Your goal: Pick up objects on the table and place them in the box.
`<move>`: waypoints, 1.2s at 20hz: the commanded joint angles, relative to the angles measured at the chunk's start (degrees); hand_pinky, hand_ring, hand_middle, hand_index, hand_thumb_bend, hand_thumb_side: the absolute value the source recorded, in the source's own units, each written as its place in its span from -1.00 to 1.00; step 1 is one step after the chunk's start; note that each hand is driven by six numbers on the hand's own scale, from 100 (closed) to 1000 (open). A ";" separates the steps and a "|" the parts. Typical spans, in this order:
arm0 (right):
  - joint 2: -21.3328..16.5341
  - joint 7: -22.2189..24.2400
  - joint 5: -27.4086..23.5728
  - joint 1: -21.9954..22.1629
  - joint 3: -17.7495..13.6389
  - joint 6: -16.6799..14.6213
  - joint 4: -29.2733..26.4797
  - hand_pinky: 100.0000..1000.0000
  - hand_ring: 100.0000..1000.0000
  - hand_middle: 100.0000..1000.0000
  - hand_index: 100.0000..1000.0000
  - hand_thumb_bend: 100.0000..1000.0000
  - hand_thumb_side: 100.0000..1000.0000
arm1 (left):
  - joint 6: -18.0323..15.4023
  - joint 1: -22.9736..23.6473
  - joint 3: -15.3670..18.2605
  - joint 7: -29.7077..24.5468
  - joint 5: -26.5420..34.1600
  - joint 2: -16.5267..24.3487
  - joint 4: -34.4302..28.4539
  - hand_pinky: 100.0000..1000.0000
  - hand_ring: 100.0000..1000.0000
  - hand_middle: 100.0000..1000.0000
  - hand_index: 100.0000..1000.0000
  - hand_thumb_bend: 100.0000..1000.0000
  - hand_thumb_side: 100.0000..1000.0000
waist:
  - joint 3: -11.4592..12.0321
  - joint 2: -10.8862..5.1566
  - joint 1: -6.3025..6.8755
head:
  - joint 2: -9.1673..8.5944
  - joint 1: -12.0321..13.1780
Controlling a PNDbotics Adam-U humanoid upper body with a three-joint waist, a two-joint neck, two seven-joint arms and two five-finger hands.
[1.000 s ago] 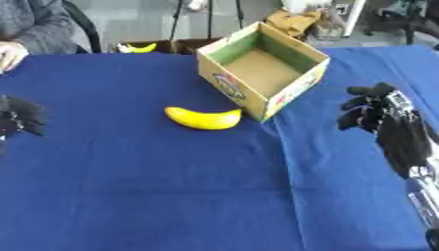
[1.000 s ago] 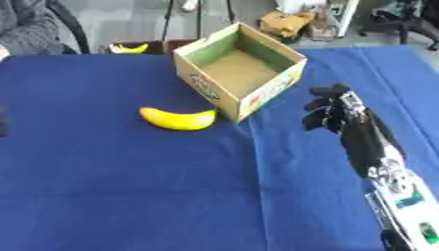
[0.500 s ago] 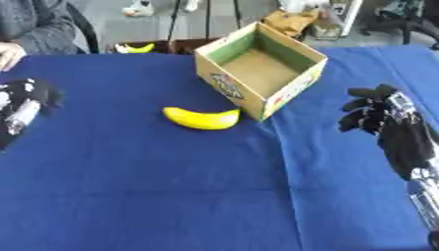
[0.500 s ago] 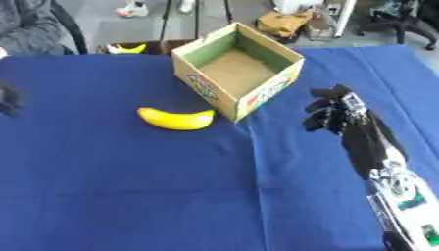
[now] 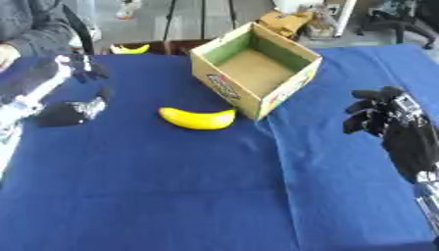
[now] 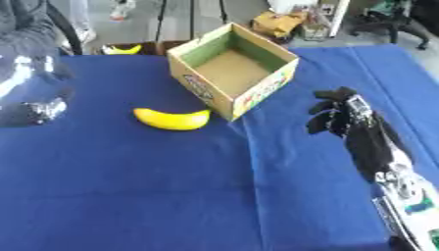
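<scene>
The wide table covered in dark blue cloth (image 5: pixel 197 196) holds everything, so both hands can reach over it from the sides. The open cardboard box with green inside walls (image 5: pixel 257 68) sits far forward and to the left of the black right hand (image 5: pixel 375 115), turned at a slant, with its open top facing up so things can be dropped in. It looks empty inside. The right hand hangs above the cloth with its fingers curled in and nothing in them, so I think it is just waiting. The black and silver left hand (image 5: pixel 73 110) is out over the left side of the table, blurred, and I cannot tell if its fingers are spread or curled. It may be on its way to grab something. The curved yellow banana (image 5: pixel 197 118) lies flat on the cloth to the right of the left hand and well apart from it, just beside the box's near corner. It is smooth, bright yellow and bent like a smile. It is near the box, so putting it in should be a short trip.
</scene>
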 commanded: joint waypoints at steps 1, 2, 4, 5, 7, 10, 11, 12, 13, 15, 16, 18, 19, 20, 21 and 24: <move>-1.18 0.44 -0.33 -0.94 0.01 -0.08 -1.38 0.06 0.03 0.09 0.57 -1.00 1.00 | -0.97 -2.94 -0.84 1.20 -4.43 -1.10 3.30 0.25 0.36 0.32 0.46 -0.78 0.16 | -0.52 -0.60 0.12 | 0.33 0.57; -1.24 0.52 -0.34 -1.05 0.08 -0.08 -1.42 0.06 0.03 0.09 0.57 -1.00 1.00 | -1.17 -3.78 -1.06 1.58 -5.78 -1.84 4.58 0.25 0.36 0.32 0.46 -0.75 0.15 | -0.95 -0.57 0.18 | 0.35 0.78; -1.38 0.66 -0.40 -1.29 0.20 -0.08 -1.50 0.06 0.03 0.09 0.57 -1.00 1.00 | -1.65 -5.15 -1.36 2.41 -8.30 -3.06 7.01 0.25 0.35 0.32 0.46 -0.68 0.15 | -1.75 -0.53 0.30 | 0.33 1.12; -1.44 0.72 -0.45 -1.39 0.26 -0.08 -1.54 0.06 0.03 0.09 0.57 -1.00 1.00 | -1.95 -5.69 -1.46 2.86 -9.46 -3.54 8.14 0.25 0.35 0.31 0.46 -0.62 0.14 | -2.07 -0.51 0.35 | 0.30 1.25; -1.55 0.88 -0.54 -1.59 0.41 -0.06 -1.61 0.06 0.03 0.09 0.57 -1.00 1.00 | -2.66 -6.78 -1.77 3.41 -11.78 -4.58 10.39 0.25 0.35 0.30 0.45 -0.52 0.13 | -2.98 -0.42 0.50 | 0.27 1.57; -1.63 1.11 -0.55 -1.80 0.60 -0.01 -1.68 0.06 0.03 0.09 0.58 -1.00 1.00 | -3.91 -8.07 -2.10 3.50 -15.01 -5.83 13.53 0.25 0.34 0.30 0.45 -0.31 0.03 | -4.12 -0.30 0.66 | 0.28 1.93; -1.65 1.20 -0.57 -1.91 0.66 -0.01 -1.73 0.06 0.03 0.09 0.58 -1.00 1.00 | -4.33 -8.45 -2.07 3.49 -16.03 -6.20 14.47 0.25 0.34 0.30 0.45 -0.27 0.02 | -4.51 -0.23 0.71 | 0.23 2.06; -1.68 1.27 -0.60 -2.06 0.71 -0.03 -1.79 0.06 0.03 0.09 0.58 -1.00 1.00 | -4.63 -8.81 -1.96 3.51 -16.88 -6.55 15.31 0.25 0.34 0.30 0.45 -0.25 0.02 | -4.93 -0.12 0.75 | 0.14 2.16; -1.72 1.33 -0.63 -2.19 0.75 -0.04 -1.86 0.06 0.03 0.09 0.58 -1.00 1.00 | -4.89 -9.11 -1.83 3.61 -17.59 -6.84 16.02 0.25 0.34 0.30 0.45 -0.24 0.03 | -5.29 -0.03 0.80 | 0.07 2.25; -1.79 1.46 -0.66 -2.35 0.83 -0.04 -1.97 0.06 0.03 0.09 0.58 -1.00 1.00 | -5.33 -9.60 -1.67 3.88 -18.73 -7.27 17.20 0.26 0.34 0.30 0.45 -0.22 0.04 | -5.95 0.14 0.87 | 0.00 2.44; -1.83 1.51 -0.65 -2.42 0.86 -0.04 -2.01 0.06 0.03 0.09 0.58 -1.00 1.00 | -5.50 -9.83 -1.59 4.05 -19.23 -7.46 17.72 0.26 0.34 0.30 0.45 -0.21 0.03 | -6.32 0.25 0.94 | -0.08 2.58; -1.88 1.57 -0.62 -2.56 0.91 -0.03 -2.09 0.06 0.03 0.09 0.58 -1.00 1.00 | -5.77 -10.22 -1.43 4.40 -19.99 -7.80 18.51 0.26 0.34 0.30 0.45 -0.23 0.03 | -6.94 0.48 1.05 | -0.19 2.79; -1.89 1.60 -0.61 -2.62 0.93 -0.03 -2.13 0.06 0.03 0.09 0.58 -1.00 1.00 | -5.89 -10.38 -1.37 4.56 -20.25 -7.93 18.79 0.26 0.34 0.30 0.45 -0.23 0.03 | -7.20 0.59 1.10 | -0.22 2.88; -1.91 1.63 -0.58 -2.67 0.95 -0.03 -2.16 0.06 0.03 0.09 0.58 -1.00 1.00 | -6.00 -10.53 -1.34 4.68 -20.46 -8.07 19.01 0.26 0.34 0.29 0.45 -0.24 0.02 | -7.44 0.69 1.15 | -0.24 2.97; -1.92 1.65 -0.56 -2.71 0.97 -0.03 -2.19 0.06 0.03 0.09 0.58 -1.00 1.00 | -6.11 -10.67 -1.33 4.78 -20.65 -8.20 19.19 0.26 0.34 0.29 0.45 -0.24 0.02 | -7.65 0.77 1.18 | -0.27 3.09; -1.93 1.65 -0.48 -2.75 0.98 -0.02 -2.23 0.06 0.03 0.09 0.58 -1.00 1.00 | -6.21 -10.99 -1.26 4.90 -21.22 -8.68 19.84 0.26 0.33 0.27 0.44 -0.25 0.04 | -8.11 1.03 1.22 | -0.35 3.40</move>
